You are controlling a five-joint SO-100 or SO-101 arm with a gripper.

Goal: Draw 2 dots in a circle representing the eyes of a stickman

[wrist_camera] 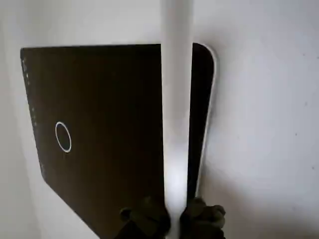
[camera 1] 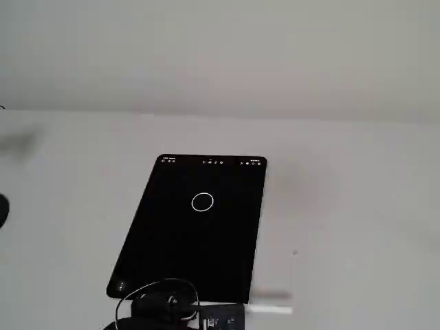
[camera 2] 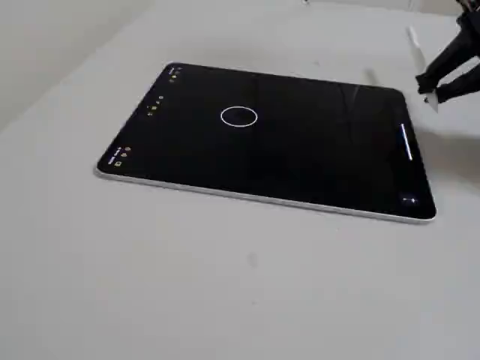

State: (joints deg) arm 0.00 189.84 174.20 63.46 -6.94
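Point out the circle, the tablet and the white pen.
circle (camera 2: 239,116): a fixed view, on the ring's lower line.
tablet (camera 1: 185,254): a fixed view, on bare black screen below the ring.
white pen (wrist_camera: 177,124): wrist view, middle of its shaft.

Black arm w/ black gripper at 2 o'clock in a fixed view; a thin white cable loops over its body at 6 o'clock in a fixed view.

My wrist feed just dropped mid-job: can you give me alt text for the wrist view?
A white stylus held in the gripper runs up the frame across a black tablet on a white table. A thin white circle, empty inside, sits at the screen's left, well away from the stylus.
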